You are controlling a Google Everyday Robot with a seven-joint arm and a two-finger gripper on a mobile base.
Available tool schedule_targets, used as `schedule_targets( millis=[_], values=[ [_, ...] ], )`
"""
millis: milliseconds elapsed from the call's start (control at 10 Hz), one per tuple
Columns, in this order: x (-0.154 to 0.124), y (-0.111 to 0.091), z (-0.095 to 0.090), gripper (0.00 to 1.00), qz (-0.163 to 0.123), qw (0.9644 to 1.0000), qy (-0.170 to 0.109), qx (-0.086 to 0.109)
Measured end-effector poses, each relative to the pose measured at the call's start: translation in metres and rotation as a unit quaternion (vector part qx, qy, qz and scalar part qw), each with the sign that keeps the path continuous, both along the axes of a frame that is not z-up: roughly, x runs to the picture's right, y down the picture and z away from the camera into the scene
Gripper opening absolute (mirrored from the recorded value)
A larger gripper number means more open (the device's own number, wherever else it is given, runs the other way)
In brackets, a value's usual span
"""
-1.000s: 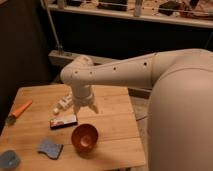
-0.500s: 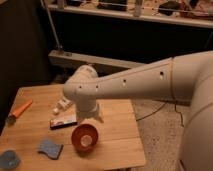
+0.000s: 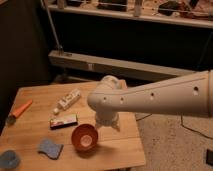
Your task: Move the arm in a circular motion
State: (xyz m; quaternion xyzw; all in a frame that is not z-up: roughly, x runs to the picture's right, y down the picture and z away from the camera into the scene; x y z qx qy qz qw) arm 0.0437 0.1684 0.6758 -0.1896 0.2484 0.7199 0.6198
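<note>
The arm (image 3: 160,97) is a thick off-white tube with small dark holes. It reaches in from the right edge across the wooden table (image 3: 30,135). Its rounded joint (image 3: 106,96) bends downward at the table's right half. The short gripper (image 3: 109,124) hangs below that joint, pointing down at the tabletop. It sits just right of and behind an orange bowl (image 3: 84,138), and nothing shows in its grasp.
A white bottle (image 3: 68,100) lies behind a dark packet (image 3: 63,121). An orange-handled tool (image 3: 19,110) is at the left edge, and a blue sponge (image 3: 50,148) and a blue round object (image 3: 7,160) are at the front left. A low rail (image 3: 125,65) runs behind the table.
The arm's joint and gripper have swung to the right and lower in view, from over the white bottle to beside the bowl. The bottle is now uncovered. The table objects have not moved.
</note>
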Motion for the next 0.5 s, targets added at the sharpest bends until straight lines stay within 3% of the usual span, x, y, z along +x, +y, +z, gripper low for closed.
schedule_targets(
  millis=[200, 400, 500],
  values=[
    [0.036, -0.026, 0.023, 0.65, 0.004, 0.9996, 0.025, 0.015],
    [0.059, -0.075, 0.051, 0.65, -0.024, 0.9968, 0.063, 0.043],
    [0.056, -0.099, 0.062, 0.65, -0.041, 0.9946, 0.077, 0.056]
  ],
)
